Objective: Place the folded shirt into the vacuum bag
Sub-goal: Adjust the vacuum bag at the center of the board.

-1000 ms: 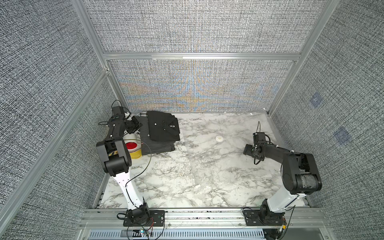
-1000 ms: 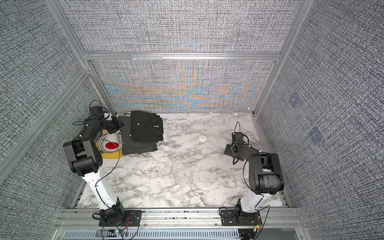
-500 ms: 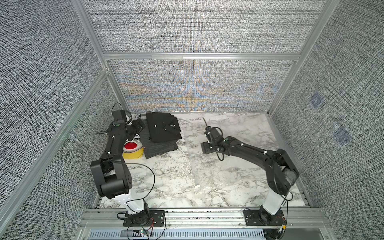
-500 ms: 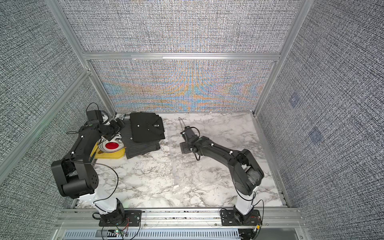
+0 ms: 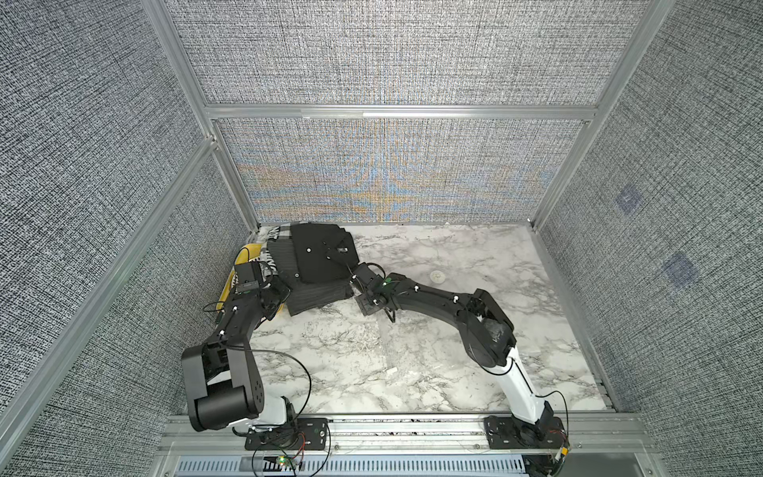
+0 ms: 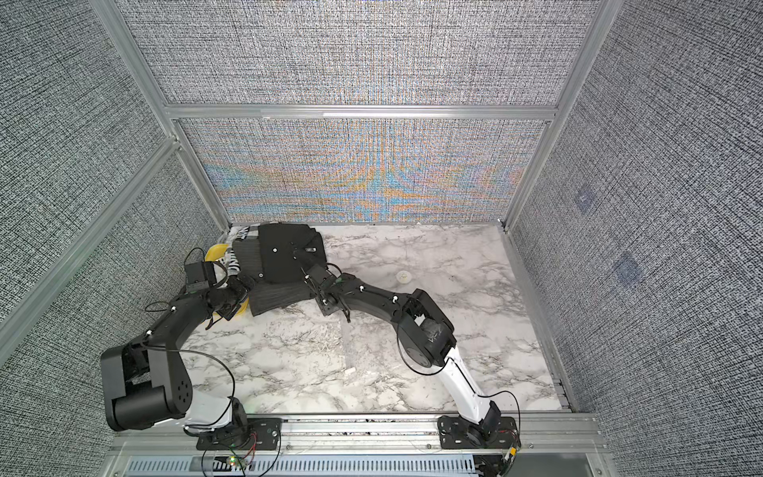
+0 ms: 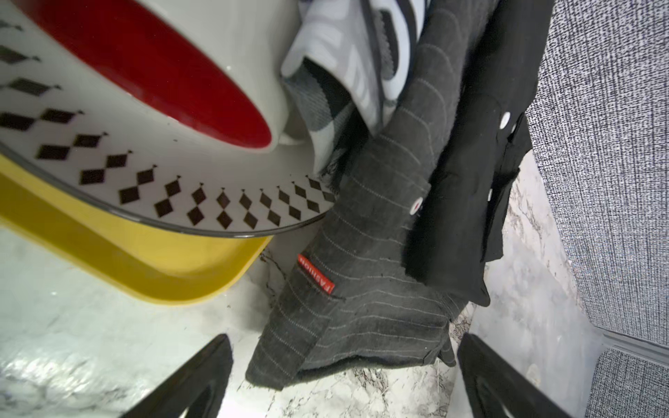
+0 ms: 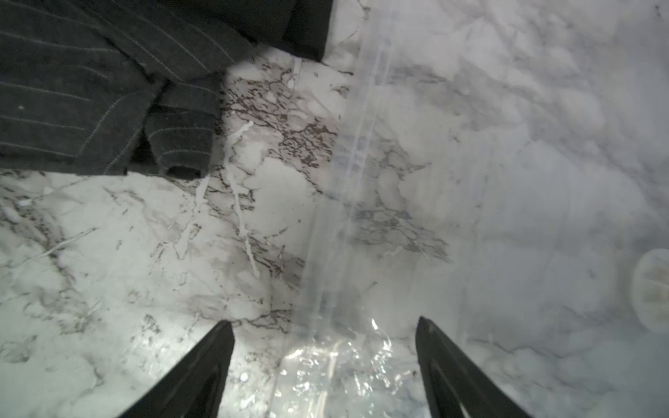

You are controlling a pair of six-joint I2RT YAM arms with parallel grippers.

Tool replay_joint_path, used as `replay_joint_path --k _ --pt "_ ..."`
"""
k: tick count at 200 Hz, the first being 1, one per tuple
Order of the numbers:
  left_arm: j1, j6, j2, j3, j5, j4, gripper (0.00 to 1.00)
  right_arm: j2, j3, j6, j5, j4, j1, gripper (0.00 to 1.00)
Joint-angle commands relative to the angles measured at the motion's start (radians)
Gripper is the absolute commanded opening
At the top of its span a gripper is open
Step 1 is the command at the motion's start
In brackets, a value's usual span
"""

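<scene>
At the back left lies a stack of folded shirts, a black shirt [image 5: 322, 256] on top of a dark grey pinstriped shirt [image 5: 318, 295]. The see-through vacuum bag [image 5: 413, 351] lies flat on the marble table, with its round white valve [image 5: 437, 276] and small white clip [image 5: 391, 370]. My left gripper [image 7: 344, 362] is open, low at the stack's front left corner [image 5: 277, 295]; the pinstriped shirt [image 7: 362, 307] reaches between its fingers. My right gripper [image 8: 325, 347] is open at the stack's front right corner [image 5: 354, 281], over the bag's zip edge [image 8: 347, 202].
A yellow tray [image 7: 163, 267] just left of the stack carries a diamond-patterned plate [image 7: 217, 202] and a white bowl with a red inside [image 7: 181, 72]. A white and black patterned cloth [image 7: 347, 54] lies under the shirts. Metal-framed fabric walls stand close behind and beside the stack.
My left gripper has opened and swung from behind the tray round to the stack's front corner. My right arm has swept from the table's right side across to the stack.
</scene>
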State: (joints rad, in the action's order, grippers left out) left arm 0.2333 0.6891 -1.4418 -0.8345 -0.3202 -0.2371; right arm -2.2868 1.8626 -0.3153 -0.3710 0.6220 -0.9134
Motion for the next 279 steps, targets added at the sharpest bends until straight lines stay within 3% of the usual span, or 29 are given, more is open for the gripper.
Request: replay_joint_path --k 1,102,169,211,272,279 --pt "0.0 0.006 0.03 0.021 0.006 0.057 1.0 -0.04 0.051 -0.015 -0.026 0.085 0.001 0.77" --pt "-0.013 0.004 0.013 0.014 -0.026 0.08 1.0 -0.091 0.087 -0.021 -0.03 0.113 -0.001 0.54" --pt "-0.037 -0.001 0.02 0.016 -0.025 0.076 1.0 -0.049 0.046 -0.034 -0.037 0.085 0.003 0.19" --pt "-0.104 -0.003 0.043 0.027 -0.004 0.07 1.0 0.019 -0.023 -0.05 -0.039 0.039 0.019 0.0" --pt "-0.244 0.005 0.059 0.056 0.02 0.073 1.0 0.117 -0.137 -0.05 -0.015 -0.022 0.053 0.0" --pt "-0.251 0.007 0.061 0.066 0.016 0.076 1.0 0.121 -0.145 -0.042 -0.004 -0.032 0.052 0.14"
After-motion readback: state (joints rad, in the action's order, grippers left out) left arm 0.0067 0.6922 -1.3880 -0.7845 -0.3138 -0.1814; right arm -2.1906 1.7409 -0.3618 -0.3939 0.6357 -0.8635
